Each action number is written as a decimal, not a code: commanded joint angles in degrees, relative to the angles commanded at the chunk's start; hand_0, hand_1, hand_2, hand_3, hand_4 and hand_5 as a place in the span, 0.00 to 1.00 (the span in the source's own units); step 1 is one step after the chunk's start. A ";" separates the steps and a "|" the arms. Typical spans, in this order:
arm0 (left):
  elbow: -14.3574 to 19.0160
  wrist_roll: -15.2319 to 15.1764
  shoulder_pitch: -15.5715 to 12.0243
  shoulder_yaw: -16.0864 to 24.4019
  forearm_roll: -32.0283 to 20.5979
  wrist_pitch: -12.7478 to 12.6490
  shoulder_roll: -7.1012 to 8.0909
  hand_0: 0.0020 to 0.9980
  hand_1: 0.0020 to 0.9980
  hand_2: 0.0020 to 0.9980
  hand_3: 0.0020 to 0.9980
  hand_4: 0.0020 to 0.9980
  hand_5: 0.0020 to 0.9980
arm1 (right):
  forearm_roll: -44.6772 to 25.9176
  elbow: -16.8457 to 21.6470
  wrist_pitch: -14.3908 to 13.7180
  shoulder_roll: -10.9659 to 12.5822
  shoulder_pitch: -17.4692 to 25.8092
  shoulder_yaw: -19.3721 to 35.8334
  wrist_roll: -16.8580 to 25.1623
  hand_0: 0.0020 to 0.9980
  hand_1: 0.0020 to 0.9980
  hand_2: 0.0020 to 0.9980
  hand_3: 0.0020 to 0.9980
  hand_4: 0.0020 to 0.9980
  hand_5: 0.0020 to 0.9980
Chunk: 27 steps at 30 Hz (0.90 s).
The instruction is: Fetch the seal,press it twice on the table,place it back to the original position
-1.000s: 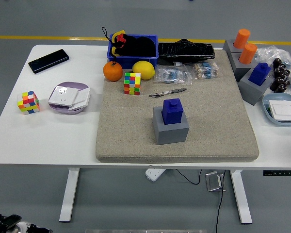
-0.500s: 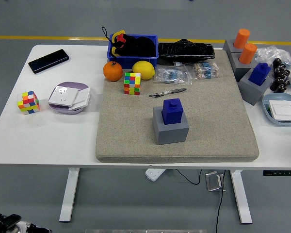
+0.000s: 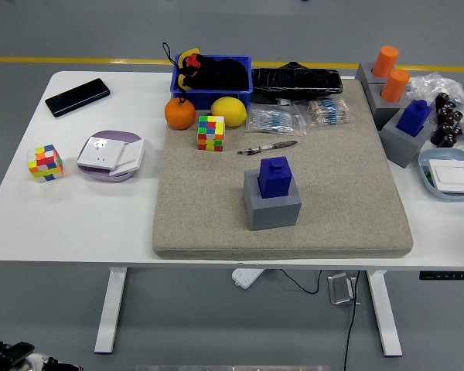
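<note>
Only part of one hand is in frame, at the bottom left corner, so hand state and pose can't be told, and there's too little of it to place things against. White table (image 3: 85, 224) carries a beige felt mat (image 3: 209, 209); near mat centre a grey holder block (image 3: 272, 207) with the blue seal (image 3: 275, 177) standing upright in it. Seal looks rigid, light, smooth plastic; I'd pinch the squared body sides below the top knob, lift straight up.

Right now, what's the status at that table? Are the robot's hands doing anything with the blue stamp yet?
Only part of one hand in view, at the bottom left corner. Blue seal upright in its gray holder mid-mat, untouched. Pen lies just behind it; the mat around the holder is otherwise bare.
</note>
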<state>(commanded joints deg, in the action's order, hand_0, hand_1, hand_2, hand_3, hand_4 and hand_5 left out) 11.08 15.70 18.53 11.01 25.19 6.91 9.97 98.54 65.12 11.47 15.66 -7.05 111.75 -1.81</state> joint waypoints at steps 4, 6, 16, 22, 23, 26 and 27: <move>-0.03 -0.01 -0.09 -0.07 -0.12 -0.02 -0.05 0.72 0.69 0.68 0.75 0.67 0.26 | 0.03 0.08 0.06 -0.13 0.24 0.32 -0.04 0.87 0.82 0.80 0.78 0.91 0.37; -0.05 -0.02 -0.16 -0.09 -0.15 -0.03 -0.07 0.72 0.69 0.68 0.75 0.67 0.26 | 0.07 0.10 0.00 -0.16 0.29 0.49 -0.05 0.87 0.82 0.80 0.78 0.91 0.37; -0.13 -0.26 -0.22 -0.42 -0.63 -0.12 -0.03 0.72 0.69 0.68 0.75 0.67 0.26 | 0.42 0.35 -0.17 -0.43 0.29 1.69 -0.19 0.87 0.81 0.79 0.78 0.91 0.36; -0.10 -0.24 -0.07 -0.57 -0.77 -0.12 -0.12 0.72 0.69 0.68 0.75 0.67 0.27 | 0.47 0.40 -0.23 -0.45 0.26 1.88 -0.28 0.87 0.81 0.79 0.77 0.91 0.36; -0.11 -0.24 -0.06 -0.56 -0.74 -0.14 -0.13 0.72 0.69 0.68 0.75 0.67 0.27 | 0.47 0.40 -0.27 -0.47 0.27 1.89 -0.26 0.87 0.81 0.79 0.77 0.91 0.36; -0.11 -0.17 0.01 -0.42 -0.56 -0.13 -0.13 0.72 0.69 0.68 0.75 0.67 0.27 | 0.65 0.37 -0.43 -0.53 0.26 1.99 -0.22 0.87 0.81 0.79 0.77 0.90 0.36; -0.10 -0.19 0.04 -0.48 -0.62 -0.15 -0.13 0.72 0.69 0.68 0.75 0.67 0.27 | 0.69 0.39 -0.50 -0.56 0.24 2.07 -0.21 0.87 0.81 0.79 0.77 0.90 0.36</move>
<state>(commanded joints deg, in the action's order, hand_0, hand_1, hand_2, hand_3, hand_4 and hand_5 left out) 10.98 15.51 18.57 10.53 24.57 6.76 9.85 99.23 65.50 10.97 15.10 -6.81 113.81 -2.02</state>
